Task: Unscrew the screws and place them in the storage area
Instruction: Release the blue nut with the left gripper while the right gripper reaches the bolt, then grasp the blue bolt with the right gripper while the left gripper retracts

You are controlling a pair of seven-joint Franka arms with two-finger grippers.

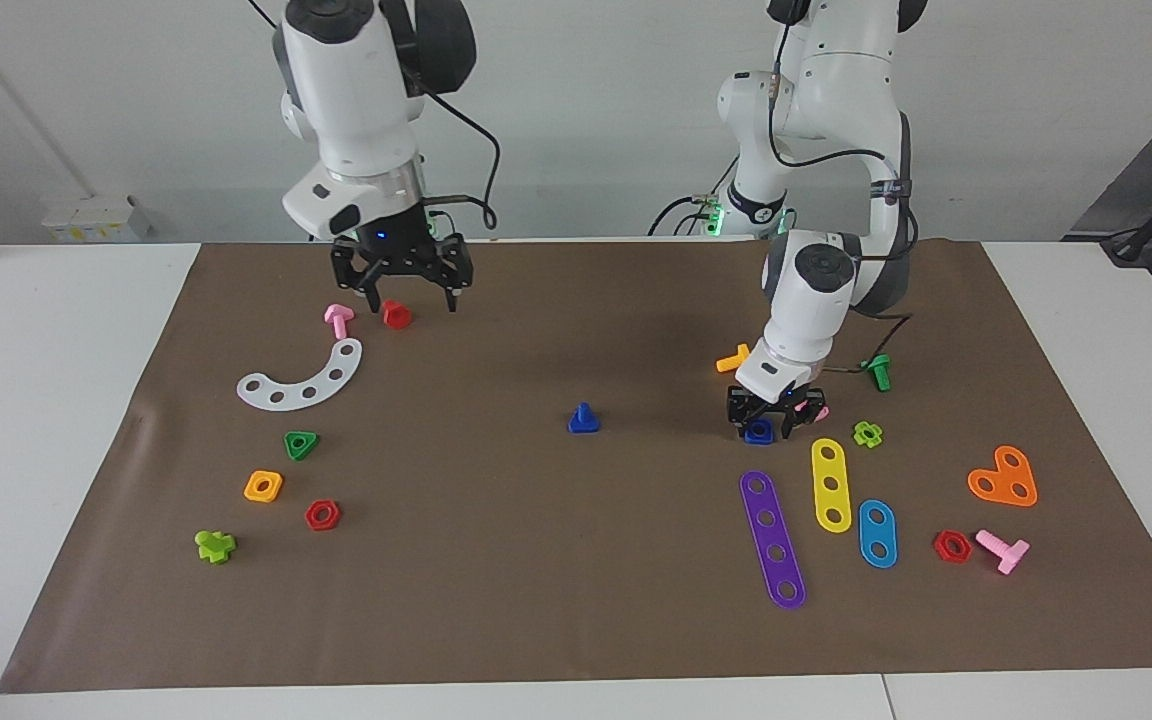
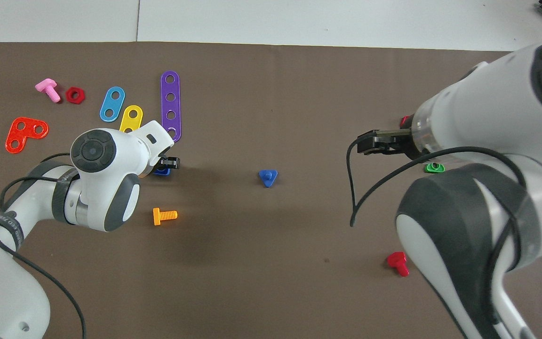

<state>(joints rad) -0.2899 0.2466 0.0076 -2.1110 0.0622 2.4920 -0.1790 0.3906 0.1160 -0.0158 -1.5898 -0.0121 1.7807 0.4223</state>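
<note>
The blue bolt (image 1: 583,419) stands on its triangular head, stem up, mid-mat; it also shows in the overhead view (image 2: 267,177). The blue square nut (image 1: 758,432) is apart from it, toward the left arm's end, down at the mat beside the purple strip (image 1: 772,540). My left gripper (image 1: 761,425) is low at the mat and opening over the nut, which is mostly covered by it in the overhead view (image 2: 162,172). My right gripper (image 1: 413,295) is open and empty, raised over the mat at the right arm's end near a red bolt (image 1: 396,314).
Yellow (image 1: 831,484) and blue (image 1: 877,533) strips, an orange plate (image 1: 1004,478), an orange bolt (image 1: 733,358) and a green bolt (image 1: 878,372) lie around the left gripper. A white curved strip (image 1: 304,378), pink bolt (image 1: 338,319) and green triangular nut (image 1: 301,444) lie at the right arm's end.
</note>
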